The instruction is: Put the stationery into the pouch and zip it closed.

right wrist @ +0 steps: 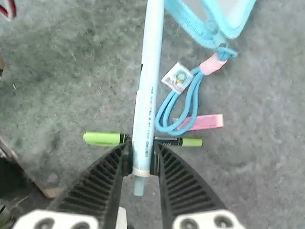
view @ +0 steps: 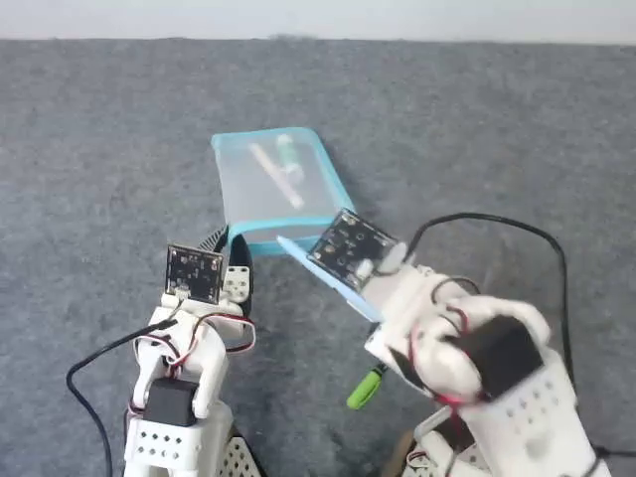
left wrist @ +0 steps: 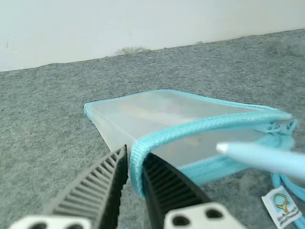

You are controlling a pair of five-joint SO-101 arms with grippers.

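The left gripper (left wrist: 136, 176) pinched the pouch (left wrist: 157, 114) rim, likely propping it open for the pen (right wrist: 150, 71) clamped in the right gripper (right wrist: 140, 160).

A grey, carpet-like table (view: 109, 149) spreads across nearly the whole high view. A pale wall (view: 318, 18) runs along the top edge of that frame. In the left wrist view the wall (left wrist: 143, 24) meets the grey surface at a slightly scuffed seam.

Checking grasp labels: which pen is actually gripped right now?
The light blue pen, clamped in the right gripper, tip pointing toward the pouch. The green pen lies loose on the carpet.
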